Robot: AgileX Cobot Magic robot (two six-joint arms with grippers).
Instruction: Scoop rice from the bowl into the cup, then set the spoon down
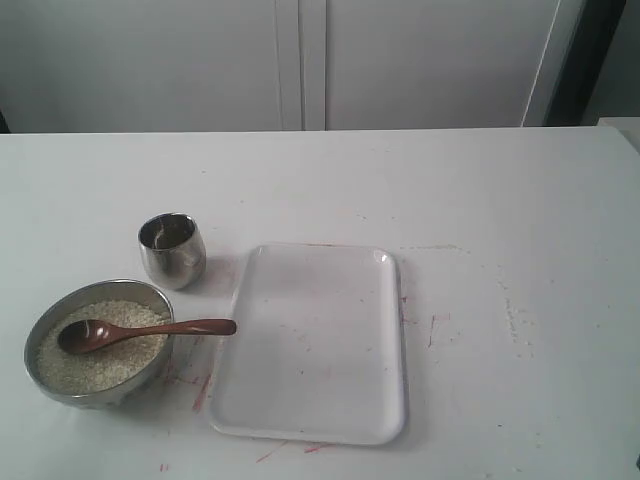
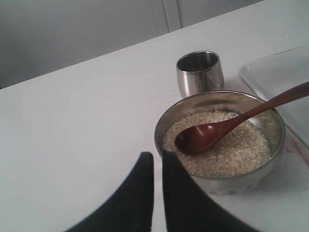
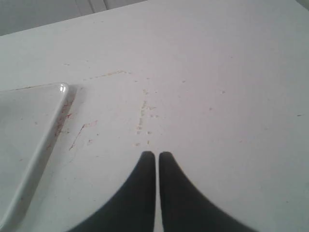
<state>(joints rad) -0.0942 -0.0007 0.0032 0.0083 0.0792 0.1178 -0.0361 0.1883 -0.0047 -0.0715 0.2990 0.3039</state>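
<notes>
A wide, shallow bowl (image 1: 100, 392) of shiny steel sits on the left of the matte white surface (image 1: 500, 200), filled nearly level with rice (image 1: 120, 358), a grainy off-white mass. The spoon (image 1: 150, 329), slim and made of glossy dark reddish-brown wood, rests its oval scoop on the rice. Its long thin handle crosses the rim toward a smooth white rounded-corner tray (image 1: 310, 350) just beside the bowl. The cup (image 1: 172, 255), a small rounded steel tumbler, stands upright near the bowl, not touching it. The left end effector (image 2: 158, 154) hovers by the bowl, its curved black fingers slightly parted, holding nothing. The right end effector (image 3: 157, 153), clenched and empty, hangs over bare surface beside the tray
</notes>
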